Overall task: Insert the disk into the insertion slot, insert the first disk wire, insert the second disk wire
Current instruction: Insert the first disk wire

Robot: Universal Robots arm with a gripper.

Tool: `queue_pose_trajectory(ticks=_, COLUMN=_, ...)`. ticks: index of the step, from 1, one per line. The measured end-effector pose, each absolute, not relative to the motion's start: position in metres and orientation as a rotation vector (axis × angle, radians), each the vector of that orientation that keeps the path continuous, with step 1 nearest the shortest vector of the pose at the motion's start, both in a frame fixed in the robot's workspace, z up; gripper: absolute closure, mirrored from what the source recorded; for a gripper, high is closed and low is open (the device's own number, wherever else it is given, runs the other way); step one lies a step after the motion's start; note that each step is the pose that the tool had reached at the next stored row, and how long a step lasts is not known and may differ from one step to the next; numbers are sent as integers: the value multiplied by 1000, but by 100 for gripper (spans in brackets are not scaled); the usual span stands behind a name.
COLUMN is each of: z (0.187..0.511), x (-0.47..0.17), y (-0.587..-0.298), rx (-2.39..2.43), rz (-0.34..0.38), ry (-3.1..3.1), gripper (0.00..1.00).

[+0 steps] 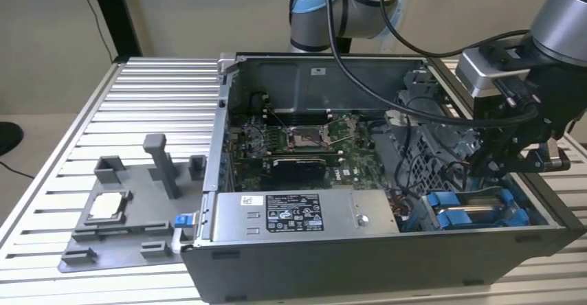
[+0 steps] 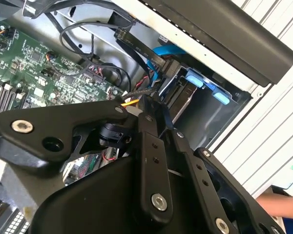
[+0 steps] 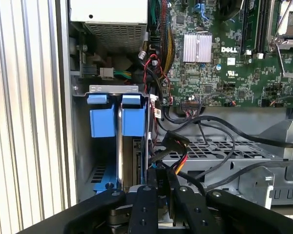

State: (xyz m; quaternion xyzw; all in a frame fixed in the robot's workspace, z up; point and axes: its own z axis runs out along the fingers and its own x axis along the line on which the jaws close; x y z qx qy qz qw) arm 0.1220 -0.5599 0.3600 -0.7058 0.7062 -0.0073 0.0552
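Disk (image 1: 469, 211) seated in slot (image 3: 112, 88), near corner of case (image 1: 367, 264), exterior view's right. End effector (image 2: 152, 108) looks clenched on wire (image 3: 173, 145) beside it. We judge the lead limp and the plug stiff and small: hold the plug body.

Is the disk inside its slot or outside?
Inside. The disk sits in the insertion slot, its blue caddy ends within the grey metal frame.

Support: silver ribbed aluminium table (image 1: 137, 92), under the claw (image 1: 483, 173).
On it: open dark-grey metal computer case (image 1: 367, 270), around the claw; grey plastic jig (image 1: 124, 250), well aside.
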Motion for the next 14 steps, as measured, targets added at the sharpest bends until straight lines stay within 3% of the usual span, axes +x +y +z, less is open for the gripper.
queue_pose_trajectory(ticks=14, z=360, x=136, y=-568, rx=-2174, rz=49, ry=2180, gripper=100)
